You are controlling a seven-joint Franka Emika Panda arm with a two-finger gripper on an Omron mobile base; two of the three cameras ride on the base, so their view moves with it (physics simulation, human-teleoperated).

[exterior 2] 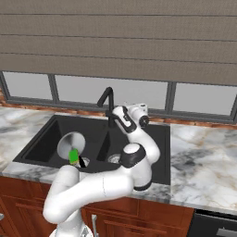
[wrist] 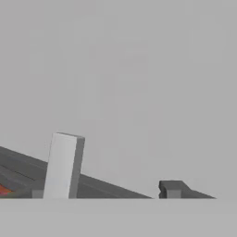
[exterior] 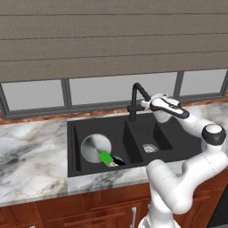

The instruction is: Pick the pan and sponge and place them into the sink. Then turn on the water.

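Reaching toward the faucet [exterior: 135,99], the gripper [exterior: 146,104] sits just right of its upright neck; its grip state cannot be told. Pan [exterior: 95,148] and sponge [exterior: 105,156] lie in the sink [exterior: 73,133].

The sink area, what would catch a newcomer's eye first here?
Probably the white arm reaching over the black sink, its gripper up beside the black faucet at the back. Next, the bright green sponge lying on the silver pan in the larger basin. No water is running.
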